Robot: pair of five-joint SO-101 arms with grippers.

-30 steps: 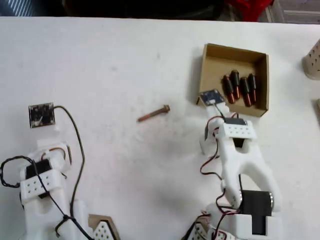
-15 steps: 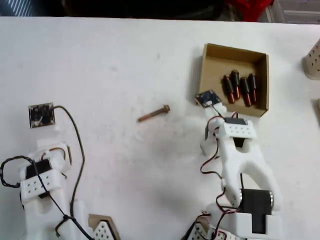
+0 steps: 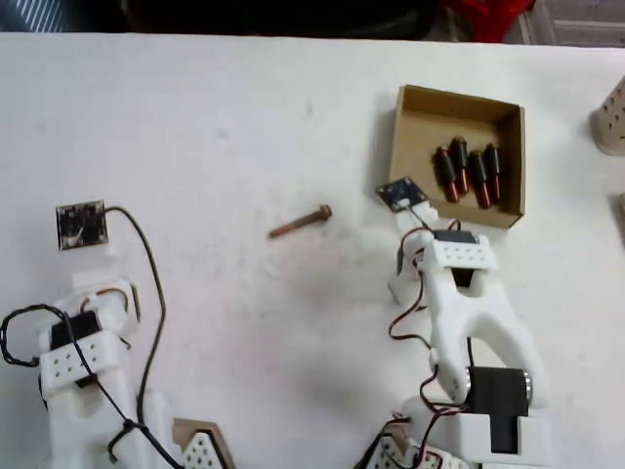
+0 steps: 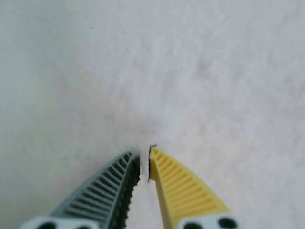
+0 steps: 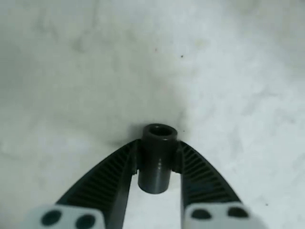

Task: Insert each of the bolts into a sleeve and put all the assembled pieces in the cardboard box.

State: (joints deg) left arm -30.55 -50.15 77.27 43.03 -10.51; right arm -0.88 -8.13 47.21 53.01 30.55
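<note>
Upper right of the high view, I had the cardboard box (image 3: 418, 135) with four assembled pieces (image 3: 469, 174) inside. My right gripper (image 5: 157, 146) was clamped on a black sleeve (image 5: 157, 164), left gripper (image 4: 144, 155) pinched nearly closed, bolt (image 3: 300, 222) lying loose mid-frame.

The left gripper (image 4: 144, 157) is hovering over the white counter (image 4: 190, 71), its two ribbed fingers nearly touching at the tips with nothing between them. One finger (image 4: 107, 188) is showing grey and the other (image 4: 178, 188) yellow. Faint smudges are marking the counter surface beyond them.
</note>
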